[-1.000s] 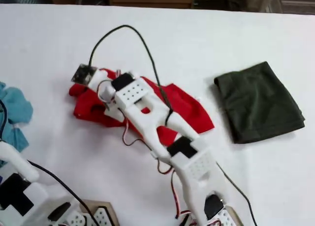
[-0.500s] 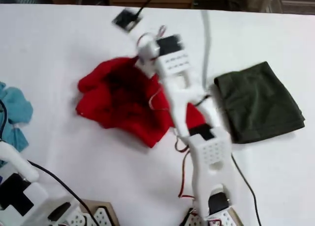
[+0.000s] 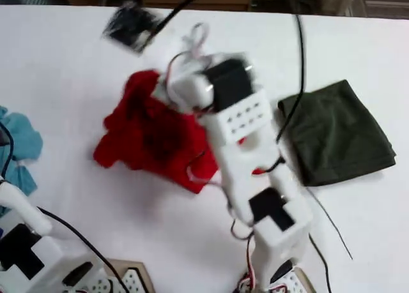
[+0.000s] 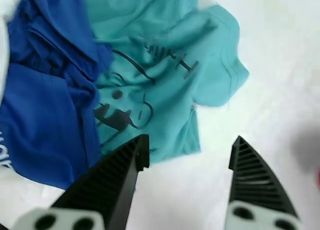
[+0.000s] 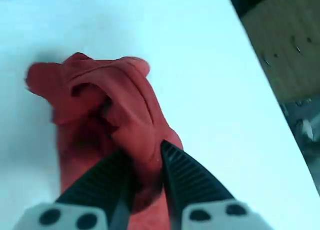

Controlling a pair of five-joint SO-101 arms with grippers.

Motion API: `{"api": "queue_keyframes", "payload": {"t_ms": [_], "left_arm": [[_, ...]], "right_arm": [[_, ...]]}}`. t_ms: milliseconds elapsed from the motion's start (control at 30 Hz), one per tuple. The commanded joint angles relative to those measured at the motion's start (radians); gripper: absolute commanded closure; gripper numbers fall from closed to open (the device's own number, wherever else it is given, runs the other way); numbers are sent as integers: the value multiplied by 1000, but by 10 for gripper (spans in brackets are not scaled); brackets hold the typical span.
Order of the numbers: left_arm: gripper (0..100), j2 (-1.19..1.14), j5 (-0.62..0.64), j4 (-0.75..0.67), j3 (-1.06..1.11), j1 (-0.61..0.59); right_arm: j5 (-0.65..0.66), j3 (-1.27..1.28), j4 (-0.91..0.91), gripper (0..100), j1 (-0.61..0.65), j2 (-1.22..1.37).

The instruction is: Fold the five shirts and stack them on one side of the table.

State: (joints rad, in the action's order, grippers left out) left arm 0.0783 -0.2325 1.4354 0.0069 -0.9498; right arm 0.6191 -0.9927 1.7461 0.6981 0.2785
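Note:
A crumpled red shirt (image 3: 150,140) lies mid-table, one corner pulled up off the surface. My right gripper (image 5: 144,152) is shut on a bunched fold of the red shirt (image 5: 125,97), and the right arm (image 3: 239,120) stands over its right half. A folded dark green shirt (image 3: 335,130) rests at the right. My left gripper (image 4: 190,142) hangs open above the edge of an unfolded teal shirt (image 4: 165,74), beside a rumpled blue shirt (image 4: 45,104). The teal shirt (image 3: 19,146) sits at the table's left edge.
The white table (image 3: 70,63) has free room at the back left and in front of the red shirt. The left arm's base (image 3: 25,242) fills the front left corner. Cables (image 3: 300,57) trail over the back of the table.
The right arm swung from the red shirt's left end toward the back and rose, dragging the fabric up and bunching it. The green shirt and the left arm stayed put.

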Motion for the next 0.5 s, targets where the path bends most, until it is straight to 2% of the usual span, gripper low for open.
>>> {"api": "queue_keyframes", "payload": {"t_ms": [0,133,267,467], "left_arm": [[725,12,-2,31,33,61],[725,8,-3,15,77,86],[725,8,-3,-32,76,81],[725,8,-5,-40,31,75]], "right_arm": [[-12,17,-61,978,44,-41],[-6,15,-143,978,-58,-12],[0,23,-145,978,-260,-2],[120,78,-143,978,-492,44]]}}
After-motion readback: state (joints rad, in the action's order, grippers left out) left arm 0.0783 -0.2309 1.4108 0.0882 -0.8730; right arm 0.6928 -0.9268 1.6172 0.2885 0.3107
